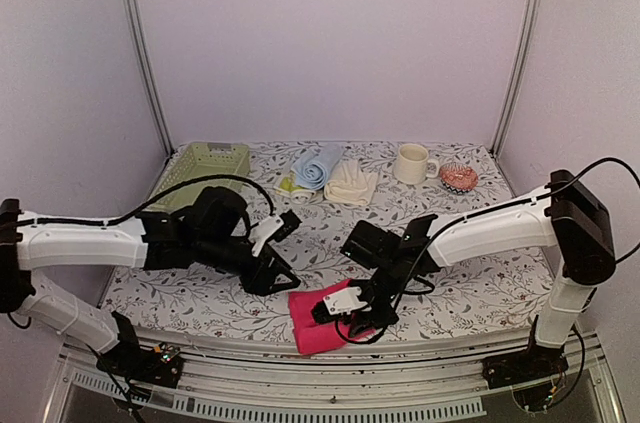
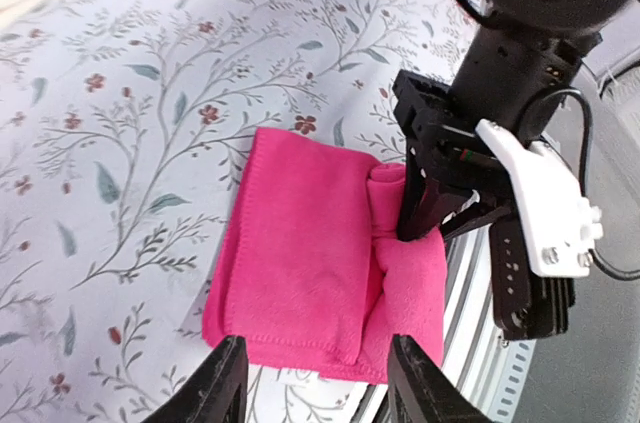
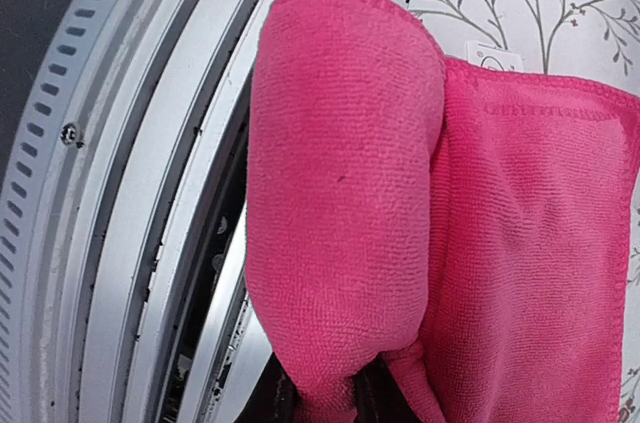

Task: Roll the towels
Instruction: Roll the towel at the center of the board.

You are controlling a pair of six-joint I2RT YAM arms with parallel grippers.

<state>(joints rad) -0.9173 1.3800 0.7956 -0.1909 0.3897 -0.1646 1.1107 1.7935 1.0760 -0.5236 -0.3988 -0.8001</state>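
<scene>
Floral table [image 1: 480, 293] | right arm [image 1: 490, 228] bent low — right fingers [image 2: 418, 205] pinching pink towel [image 2: 300, 243] roll | left fingers [image 2: 222, 383] spread, hovering

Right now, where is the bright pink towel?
In the top view, the pink towel lies at the near edge of the table, roughly midway between the arms, with the right gripper pinching its rolled end.

Bright, diffuse, even light — soft faint shadows, sharp views.
</scene>
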